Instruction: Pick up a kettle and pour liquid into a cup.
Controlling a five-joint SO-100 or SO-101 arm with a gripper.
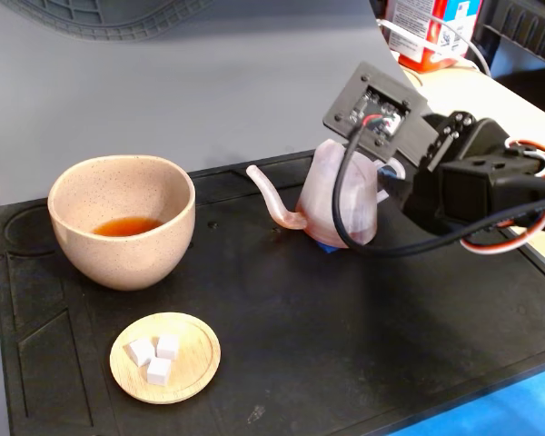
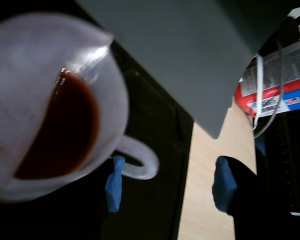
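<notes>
The pale-pink kettle point(image 1: 341, 202) stands on the black mat point(image 1: 345, 345) right of centre, with its spout point(image 1: 272, 198) pointing left toward the cup. In the wrist view the kettle point(image 2: 110, 85) holds dark amber liquid point(image 2: 60, 130). The beige speckled cup point(image 1: 123, 245) stands at the left with a little amber liquid point(image 1: 125, 225) in its bottom. My gripper point(image 2: 169, 183) is open at the right side of the kettle. One blue fingertip point(image 2: 115, 182) sits at the white loop handle point(image 2: 142, 162), and the other blue fingertip point(image 2: 224, 184) is well apart from it. In the fixed view the arm point(image 1: 472, 182) reaches in from the right.
A small wooden dish point(image 1: 195, 363) with three white cubes lies at the front left of the mat. A grey board point(image 1: 209, 82) stands behind the mat. A red carton point(image 1: 431, 27) and cables sit at the back right on the wooden table point(image 2: 210, 165).
</notes>
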